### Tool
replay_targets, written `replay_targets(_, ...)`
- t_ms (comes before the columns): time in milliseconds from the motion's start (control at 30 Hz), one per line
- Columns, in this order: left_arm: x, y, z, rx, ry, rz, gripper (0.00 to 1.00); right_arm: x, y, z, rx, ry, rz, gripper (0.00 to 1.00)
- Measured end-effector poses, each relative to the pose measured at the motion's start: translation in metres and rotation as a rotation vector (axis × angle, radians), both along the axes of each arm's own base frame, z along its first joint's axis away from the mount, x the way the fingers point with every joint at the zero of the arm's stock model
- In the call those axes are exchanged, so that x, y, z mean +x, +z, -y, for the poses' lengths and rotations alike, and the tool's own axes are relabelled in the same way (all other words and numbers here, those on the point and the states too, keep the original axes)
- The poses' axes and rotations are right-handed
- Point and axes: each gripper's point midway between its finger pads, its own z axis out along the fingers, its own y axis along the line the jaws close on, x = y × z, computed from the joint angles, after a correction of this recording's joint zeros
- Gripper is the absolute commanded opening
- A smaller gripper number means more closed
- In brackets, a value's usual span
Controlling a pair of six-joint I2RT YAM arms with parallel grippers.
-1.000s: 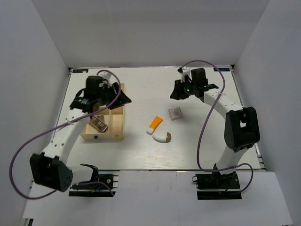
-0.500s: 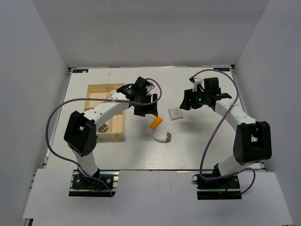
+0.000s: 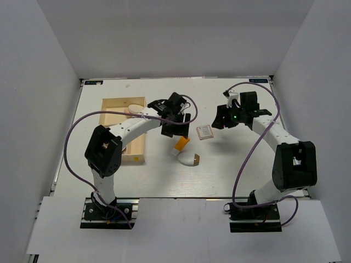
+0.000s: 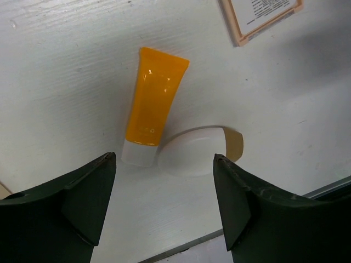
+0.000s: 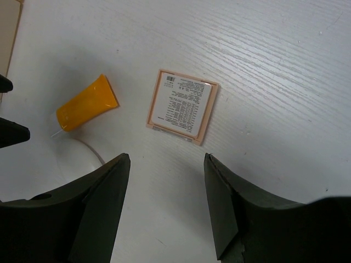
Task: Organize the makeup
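Well clear of table edges (image 3: 192, 195), left hand (image 3: 173, 129) and right hand (image 3: 220, 121) gape empty.

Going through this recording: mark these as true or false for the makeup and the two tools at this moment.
1. The left tool and right tool are both open and hold nothing. True.
2. The orange tube lies inside the wooden tray. False: it lies on the table, to the right of the tray.
3. The square compact lies flat with a printed label facing up. True.
4. The right tool is clamped on the square compact. False: it is above the compact and does not touch it.
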Motion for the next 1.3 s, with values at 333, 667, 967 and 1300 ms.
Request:
replay_targets(333, -0.007, -0.016, 0.001, 0.055, -0.026, -0.020, 0.83, -0.009, -0.025, 0.001, -0.053, 0.035, -0.045, 0.89)
replay_targets(667, -0.021, -0.021, -0.022, 0.094, 0.028, -0.016, 0.84, 0.013, -0.073, -0.011, -0.237, 0.067, -0.116, 0.89)
replay_targets(967, -0.035, 0.021, -0.045, 0.038, 0.132, 0.066, 0.85, 0.021, -0.080, -0.041, -0.344, 0.071, -0.081, 0.89)
replay_targets(1300, -0.035, 0.052, -0.054, -0.006, 0.193, 0.131, 0.86, 0.023, -0.100, -0.045, -0.464, -0.031, -0.119, 0.89)
